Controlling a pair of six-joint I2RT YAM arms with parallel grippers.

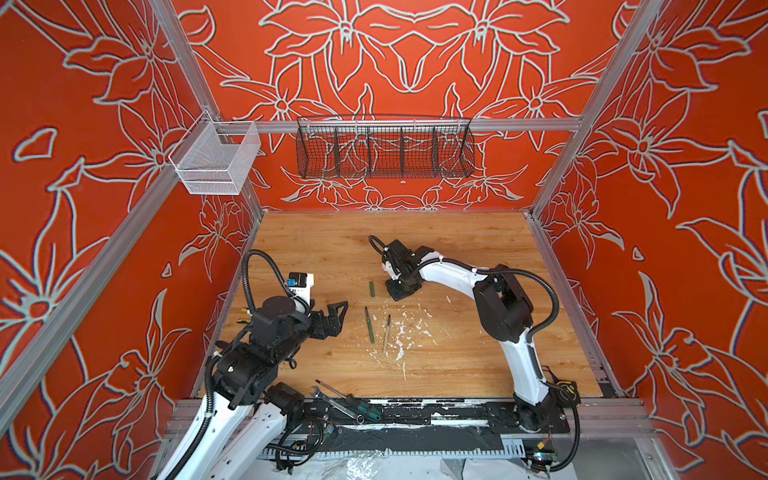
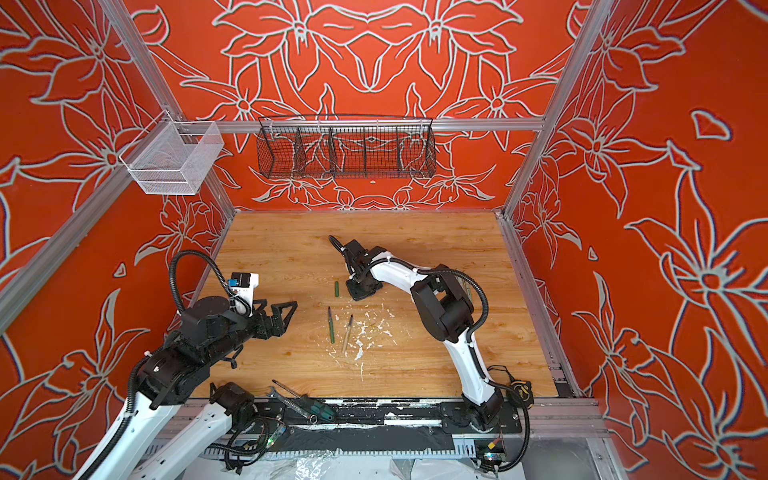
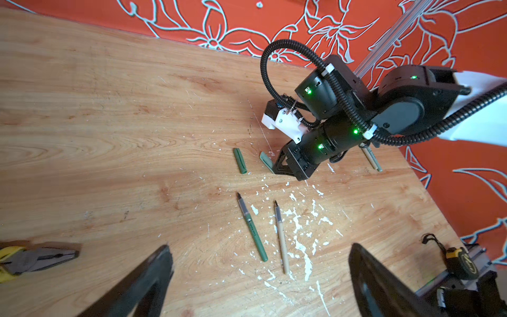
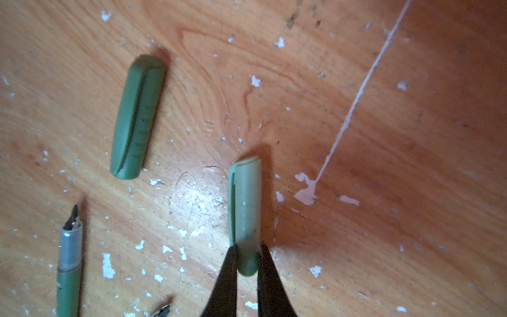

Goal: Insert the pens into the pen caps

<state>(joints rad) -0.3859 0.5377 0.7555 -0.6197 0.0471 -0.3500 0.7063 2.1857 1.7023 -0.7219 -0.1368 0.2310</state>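
My right gripper (image 4: pixel 247 260) is shut on the rounded end of a pale green pen cap (image 4: pixel 245 208), low over the wooden table (image 1: pixel 457 249). The left wrist view shows that cap (image 3: pixel 265 160) sticking out of the gripper (image 3: pixel 275 167). A dark green cap (image 4: pixel 138 118) (image 1: pixel 372 289) lies loose beside it. A green pen (image 1: pixel 369 325) (image 3: pixel 252 227) and a beige pen (image 1: pixel 387 333) (image 3: pixel 281 238) lie side by side nearer the front. My left gripper (image 1: pixel 338 318) (image 3: pixel 260 247) hangs open left of them, holding nothing. Another pen (image 3: pixel 371 159) shows partly behind the right arm.
White paint flecks (image 1: pixel 405 328) dot the table by the pens. Yellow-handled pliers (image 3: pixel 35 256) lie at the left, and a tape measure (image 1: pixel 567 392) at the front right corner. A screwdriver and wrench (image 1: pixel 345 401) rest on the front rail. Wire baskets (image 1: pixel 384 151) hang on the back wall.
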